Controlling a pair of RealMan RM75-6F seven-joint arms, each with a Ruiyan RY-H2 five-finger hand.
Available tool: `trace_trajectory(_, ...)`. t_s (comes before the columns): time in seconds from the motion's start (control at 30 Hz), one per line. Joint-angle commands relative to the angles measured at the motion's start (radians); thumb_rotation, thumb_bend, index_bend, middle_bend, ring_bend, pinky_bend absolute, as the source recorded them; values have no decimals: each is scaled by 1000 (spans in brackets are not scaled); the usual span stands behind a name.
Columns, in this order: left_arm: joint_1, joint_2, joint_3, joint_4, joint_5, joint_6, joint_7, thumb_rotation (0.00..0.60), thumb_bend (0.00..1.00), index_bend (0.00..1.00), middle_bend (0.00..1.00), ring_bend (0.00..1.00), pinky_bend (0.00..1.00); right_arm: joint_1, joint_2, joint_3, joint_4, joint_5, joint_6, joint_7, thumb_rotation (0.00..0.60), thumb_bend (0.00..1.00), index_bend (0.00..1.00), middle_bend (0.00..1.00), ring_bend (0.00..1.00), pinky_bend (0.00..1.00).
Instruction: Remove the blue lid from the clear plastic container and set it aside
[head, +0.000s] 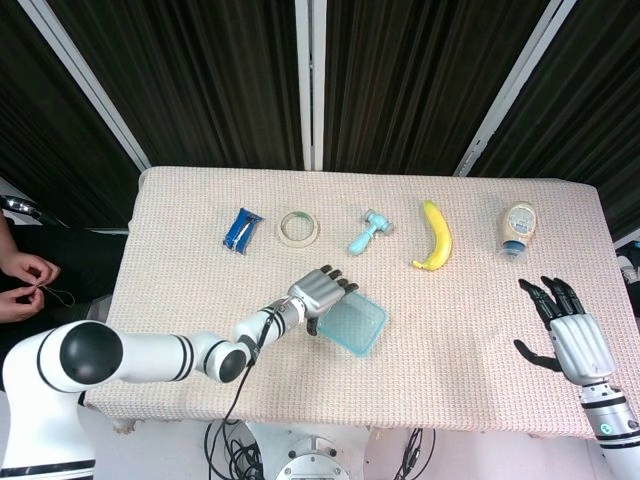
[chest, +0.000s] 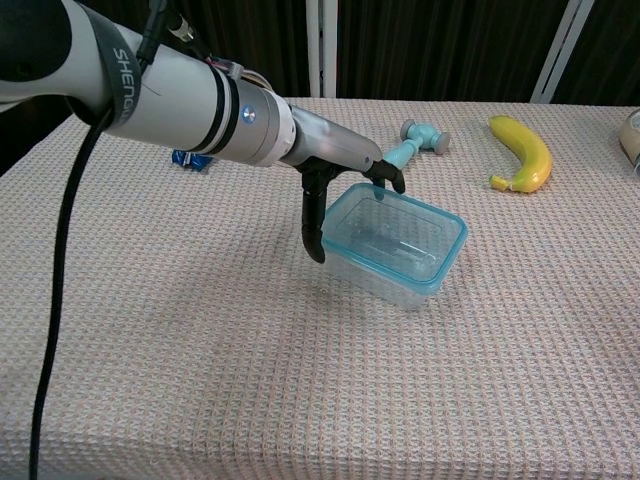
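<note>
Blue packet (head: 241, 230) far left on the table (head: 180, 260), tape roll (head: 298, 228) just right of it, both near the back edge.

Left hand (head: 321, 291) at the container's (head: 349, 325) near-left corner: fingers (chest: 385, 176) extended over the lid's (chest: 390, 236) back-left rim, thumb hanging down against the left end wall (contact looks likely in the chest view, but cannot tell if it actually grips anything). Fingers apart, not curled round the lid.

Container sits centre of the table, towards the front. Lid on, top up. Long axis runs diagonally, from back-left to front-right in the chest view.

Teal toy hammer (head: 367, 232) behind it, head to the right. Banana (head: 434, 238) next, lengthwise front to back. Bottle (head: 517, 228) lying far right.

Right hand (head: 561, 330) at the right front table edge, fingers spread, holding nothing.
</note>
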Motion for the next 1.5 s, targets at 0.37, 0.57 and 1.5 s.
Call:
trace_trajectory(0.37,-4,15,40,-67,-165,195,38,600,0,195,287,178,209,131,-62,-40,-15,-215,-67,62,600,163,87,244,49,157)
trace_trajectory(0.57,-23,6,36,-107,-319,279,106,600,0,195,286,178,209,242,-184,-5,11,-247,-180,-48,600,163,131,265,67,180)
trace_trajectory(1.5,2,-1,-31,-74,-424,217,154,600,0,192,285,178,212,431,-543,37,309,-169,-255,-120,600,132,204,282,70,185)
